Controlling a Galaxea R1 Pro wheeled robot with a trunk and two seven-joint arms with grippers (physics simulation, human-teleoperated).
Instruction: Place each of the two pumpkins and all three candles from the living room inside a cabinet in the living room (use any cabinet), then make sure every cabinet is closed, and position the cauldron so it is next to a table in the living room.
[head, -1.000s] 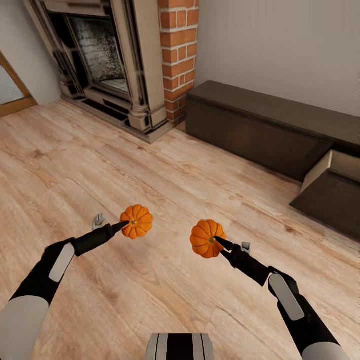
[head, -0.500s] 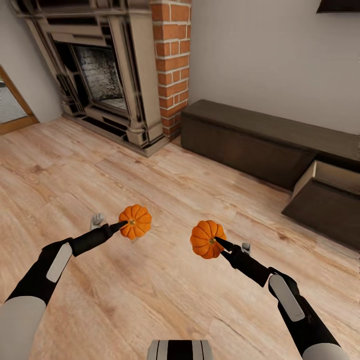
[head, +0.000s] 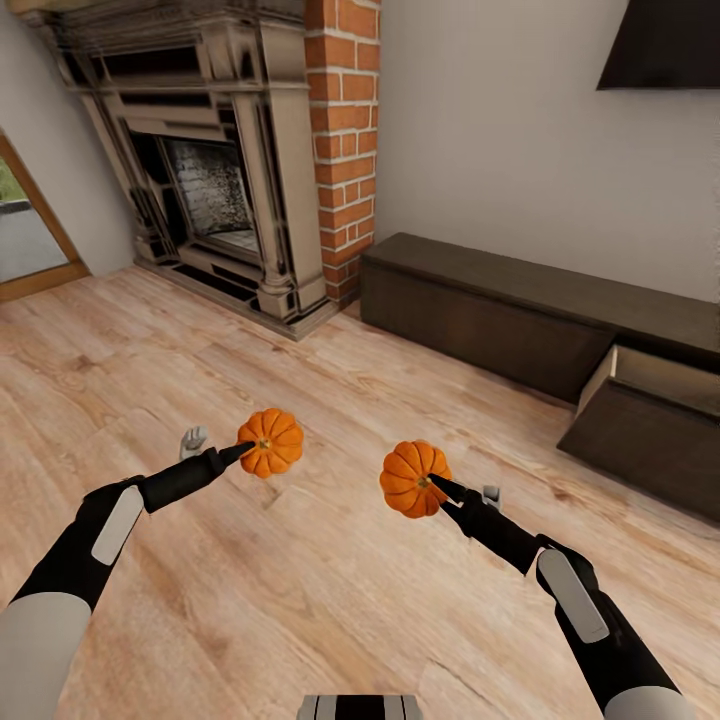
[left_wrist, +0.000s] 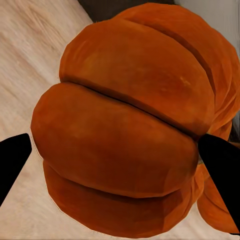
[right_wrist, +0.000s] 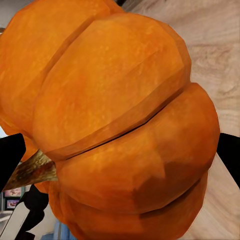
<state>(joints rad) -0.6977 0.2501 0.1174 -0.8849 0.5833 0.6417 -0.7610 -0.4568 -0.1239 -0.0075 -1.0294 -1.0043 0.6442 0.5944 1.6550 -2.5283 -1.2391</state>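
Each arm carries one orange ribbed pumpkin above the wood floor. My left gripper (head: 252, 449) is shut on the left pumpkin (head: 274, 442), whose ribs fill the left wrist view (left_wrist: 125, 140) between the black fingers (left_wrist: 12, 160). My right gripper (head: 430, 484) is shut on the right pumpkin (head: 410, 478), seen close up with its brown stem in the right wrist view (right_wrist: 120, 125). The dark-brown cabinet (head: 480, 315) runs along the white wall ahead at the right. One of its drawers (head: 645, 410) stands pulled open at the far right, showing a pale inside.
A stone fireplace (head: 210, 170) with a red-brick column (head: 345, 140) stands ahead at the left. A black TV (head: 665, 45) hangs on the wall above the cabinet. A doorway (head: 25, 230) opens at the far left. Light wood floor (head: 330, 620) lies between me and the cabinet.
The head camera has tilted upward, so the fireplace, cabinet and TV sit lower in the picture. Both arms still hold their pumpkins in the same pose.
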